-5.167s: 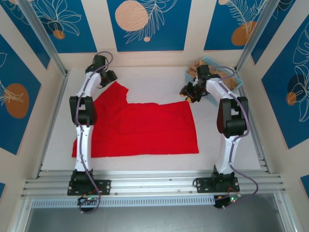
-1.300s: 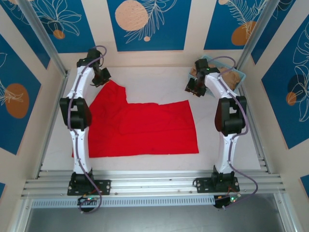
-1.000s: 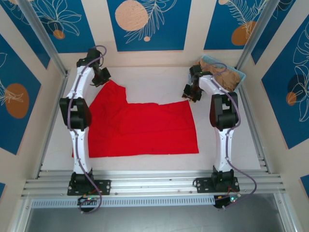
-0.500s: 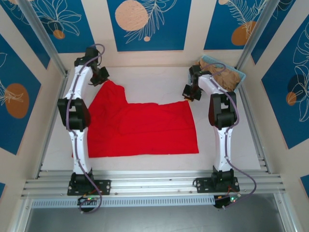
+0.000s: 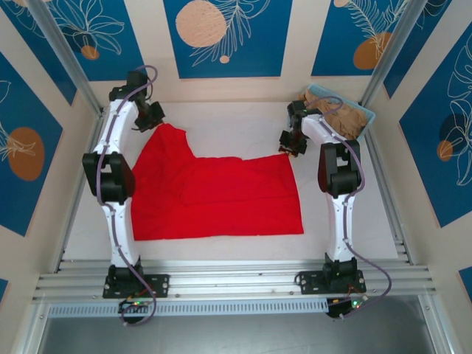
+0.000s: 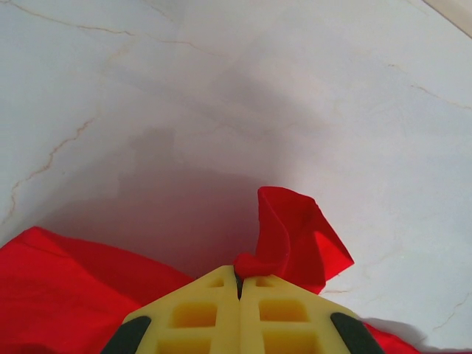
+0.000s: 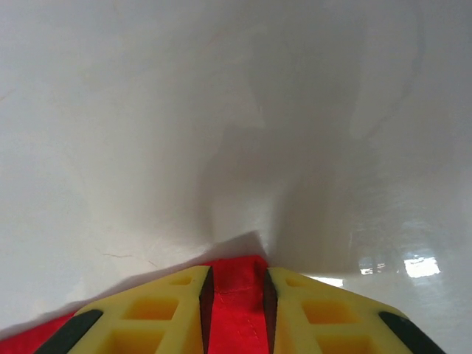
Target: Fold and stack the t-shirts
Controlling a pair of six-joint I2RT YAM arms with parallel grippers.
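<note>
1. Okay, the bright red cloth t-shirt [image 5: 221, 193] lay spread mostly flat on the white veined bench [image 5: 236, 122], between the two arms.
2. Left gripper [image 6: 238, 279]: jaws were pressed together, pinching a small fold of the red shirt. In the left wrist view a crumpled flap of red fabric stood up just past the tips.
3. From above, that grip sat at the shirt's far-left point, which ran up toward the back-left corner of the bench. The cloth there looked raised off the surface.
4. Right gripper [image 7: 234, 279]: jaws were slightly spread, one on either side of the shirt's far-right corner. A flat strip of red cloth showed in the gap between them. I couldn't tell whether the pads touched the fabric.
5. The shirt's near edge ran roughly straight, close to the front rail, with a few shallow wrinkles across the middle.
6. A light blue plastic lattice basket [image 5: 366, 115] sat in the back-right corner, just behind the right arm and apart from the red shirt.
7. The tan-beige cloth shirts [image 5: 344, 118] were bunched inside that basket.
</note>
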